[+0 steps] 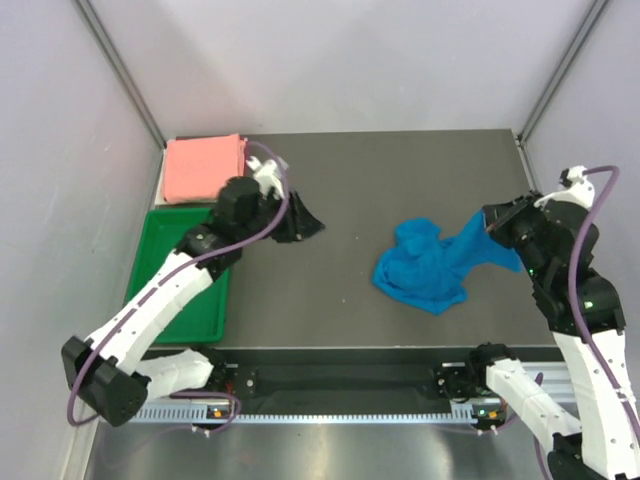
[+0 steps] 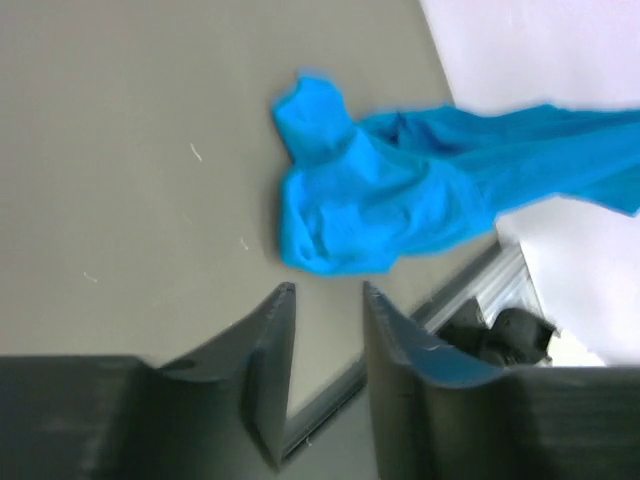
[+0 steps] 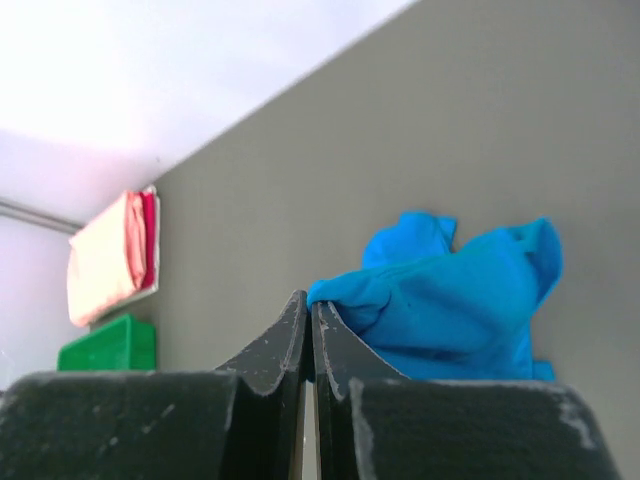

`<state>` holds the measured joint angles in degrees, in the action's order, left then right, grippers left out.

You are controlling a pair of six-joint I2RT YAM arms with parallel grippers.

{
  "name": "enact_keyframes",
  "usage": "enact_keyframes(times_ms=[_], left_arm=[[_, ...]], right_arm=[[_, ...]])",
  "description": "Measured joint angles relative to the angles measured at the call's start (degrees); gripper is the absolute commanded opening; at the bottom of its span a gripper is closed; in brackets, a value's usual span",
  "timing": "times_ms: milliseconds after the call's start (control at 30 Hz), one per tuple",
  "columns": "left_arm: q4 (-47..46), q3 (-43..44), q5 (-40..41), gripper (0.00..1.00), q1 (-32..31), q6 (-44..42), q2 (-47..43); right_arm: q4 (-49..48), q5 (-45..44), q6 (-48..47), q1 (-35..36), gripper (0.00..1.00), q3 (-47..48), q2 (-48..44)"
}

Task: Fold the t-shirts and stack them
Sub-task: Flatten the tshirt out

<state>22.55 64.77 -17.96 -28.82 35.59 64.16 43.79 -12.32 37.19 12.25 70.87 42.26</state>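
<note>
At the tips of the right gripper (image 3: 311,300), the blue t-shirt (image 1: 425,268) was caught by one edge. The gripper's two dark fingers were pressed flat together. A fold of blue cloth seemed to be nipped between them, though the wrist camera saw the pinch only from behind. From that grip the cloth ran as a stretched band down and away to the gripper's left. It ended in a crumpled heap lying on the grey table (image 1: 380,180). The heap sat below and just ahead of the right gripper, bunched up rather than folded.

The left gripper (image 2: 328,295) was well apart from the blue t-shirt, with a stretch of table between them. Its fingers pointed toward the heap. They stood parted, with a clear gap and nothing between them, so this gripper held nothing.

The pink t-shirt (image 1: 204,167) lay behind the left gripper and off to its left, in the far left corner of the table. It was folded into a neat flat rectangle. The green tray (image 1: 168,240) sat just beside the pink t-shirt on its near side, under the left arm's white forearm, behind the left gripper.
</note>
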Motion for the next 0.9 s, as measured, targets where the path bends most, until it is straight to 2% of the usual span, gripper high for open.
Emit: enact_keyframes(times_ms=[133, 267, 367, 467, 600, 800, 900], left_arm=[[-3.56, -4.07, 2.40, 0.54, -10.78, 0.13, 4.44], [-11.56, -6.34, 7.61, 0.64, -22.34, 0.24, 10.99], [-17.66, -5.60, 13.05, 0.66, -29.33, -0.13, 18.32], [-20.92, -1.20, 18.03, 0.67, -34.64, -1.77, 28.00], [-26.01, 3.91, 20.06, 0.68, -37.86, -2.97, 37.24], [-31.91, 7.15, 20.55, 0.69, -38.12, -4.04, 43.52], [-34.07, 9.07, 20.35, 0.62, -38.23, -4.48, 46.10]], right_arm=[[-0.26, 2.16, 3.06, -0.04, 0.00, -7.26, -2.03], [-1.40, 3.82, 6.12, -0.04, 0.00, -12.55, -3.69], [-2.60, 5.05, 7.65, -0.07, 0.00, -13.88, -3.93], [-4.39, 6.08, 8.87, -0.07, 0.00, -13.84, -3.19], [-6.62, 7.45, 9.53, -0.07, 0.00, -13.70, -1.14], [-7.87, 8.57, 9.44, -0.07, 0.00, -13.38, 0.46], [-8.31, 8.76, 9.38, -0.07, 0.00, -13.38, 0.13]])
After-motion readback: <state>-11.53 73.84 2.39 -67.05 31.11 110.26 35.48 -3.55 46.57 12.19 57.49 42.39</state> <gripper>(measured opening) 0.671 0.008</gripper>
